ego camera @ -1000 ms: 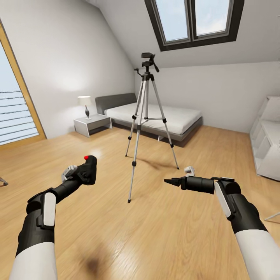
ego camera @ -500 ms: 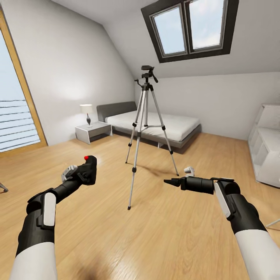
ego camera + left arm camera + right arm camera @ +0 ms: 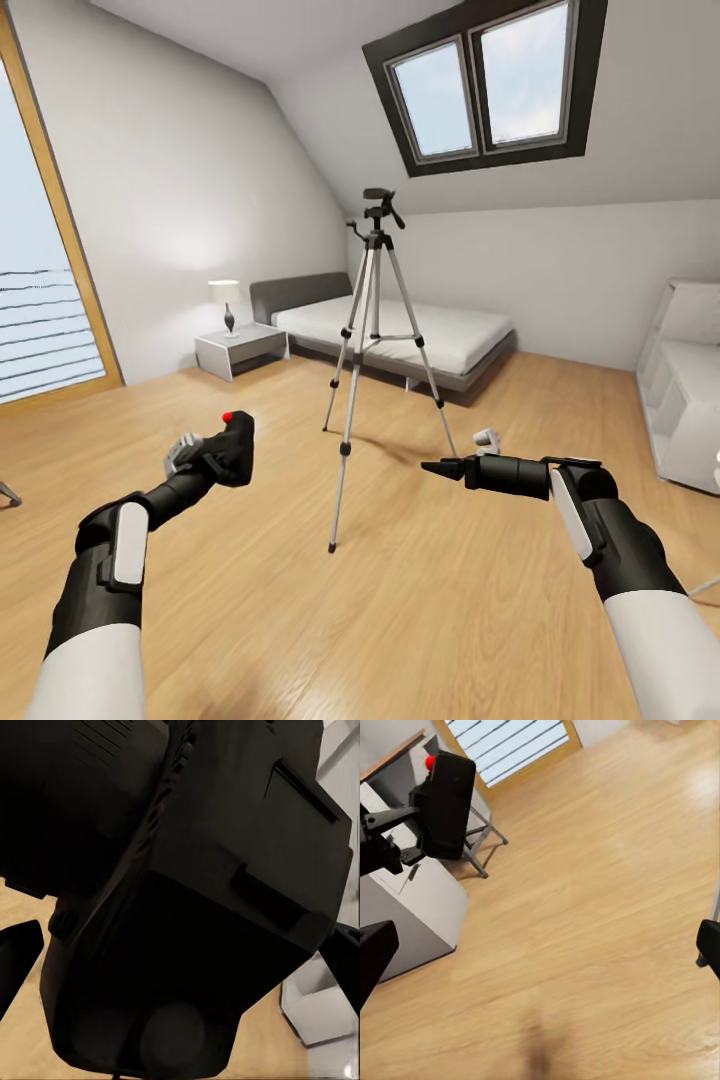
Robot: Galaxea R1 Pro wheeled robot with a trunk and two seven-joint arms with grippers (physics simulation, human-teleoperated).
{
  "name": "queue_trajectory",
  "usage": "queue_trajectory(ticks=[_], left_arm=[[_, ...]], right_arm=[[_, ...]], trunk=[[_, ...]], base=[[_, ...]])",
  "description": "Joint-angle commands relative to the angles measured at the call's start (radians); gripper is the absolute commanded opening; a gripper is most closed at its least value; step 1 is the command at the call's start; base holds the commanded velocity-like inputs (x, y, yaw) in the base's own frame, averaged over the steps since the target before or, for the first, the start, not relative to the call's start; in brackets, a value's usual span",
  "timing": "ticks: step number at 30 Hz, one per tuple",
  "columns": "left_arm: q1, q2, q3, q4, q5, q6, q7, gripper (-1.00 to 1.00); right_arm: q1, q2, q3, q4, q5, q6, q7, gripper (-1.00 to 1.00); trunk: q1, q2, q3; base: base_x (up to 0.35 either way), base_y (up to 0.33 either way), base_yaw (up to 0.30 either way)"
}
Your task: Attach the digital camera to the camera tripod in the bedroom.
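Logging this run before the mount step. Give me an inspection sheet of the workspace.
Surface: light wood floor, bare around the robot.
Job's things: digital camera held in the left gripper, red button up; camera tripod standing upright ahead, its head carrying nothing.
Clutter: nothing seen near the tripod.
Grippers: left gripper shut on the digital camera; right gripper holds nothing, its fingers look apart in the right wrist view.
Cables: nothing seen.
Surroundings: grey bed behind the tripod, nightstand with lamp, skylight, tall window, white shelving.
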Motion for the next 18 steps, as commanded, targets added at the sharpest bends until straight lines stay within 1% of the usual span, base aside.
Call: queue_trajectory(ticks=[1, 2, 3, 7, 9, 13, 18], left_arm=[[-0.001, 0.004, 0.004, 0.015, 0.016, 0.008, -0.004, -1.0], [-0.001, 0.01, 0.004, 0.03, 0.029, 0.008, -0.004, -1.0], [-0.001, 0.025, 0.004, 0.057, 0.061, 0.008, -0.004, -1.0], [-0.001, 0.061, 0.002, 0.097, 0.139, 0.009, -0.004, -1.0], [-0.001, 0.089, -0.001, 0.124, 0.209, 0.01, -0.003, -1.0], [-0.001, 0.103, -0.003, 0.144, 0.252, 0.01, -0.003, -1.0], [-0.001, 0.108, -0.004, 0.152, 0.268, 0.01, -0.004, -1.0]], right_arm=[[-0.001, 0.0, 0.0, 0.0, -0.002, 0.005, 0.002, 1.0], [-0.001, 0.0, 0.0, 0.0, -0.002, 0.005, 0.002, 1.0], [-0.001, 0.0, 0.0, 0.0, -0.002, 0.005, 0.002, 1.0], [-0.001, -0.001, 0.0, 0.0, -0.002, 0.005, 0.002, 1.0], [-0.001, -0.001, 0.0, 0.0, -0.002, 0.005, 0.002, 1.0], [-0.001, -0.002, 0.001, 0.0, -0.002, 0.005, 0.002, 1.0], [-0.001, -0.002, 0.001, 0.0, -0.002, 0.006, 0.002, 1.0]], trunk=[[-0.004, 0.007, 0.002], [-0.008, 0.014, 0.005], [-0.012, 0.021, 0.008], [-0.027, 0.049, 0.021], [-0.035, 0.063, 0.027], [-0.05, 0.091, 0.04], [-0.069, 0.126, 0.055]], base=[[0.0, 0.0, 0.0], [0.0, 0.0, 0.0], [0.0, 0.0, 0.0], [0.0, 0.0, 0.0], [0.0, 0.0, 0.0], [0.0, 0.0, 0.0], [0.0, 0.0, 0.0]])
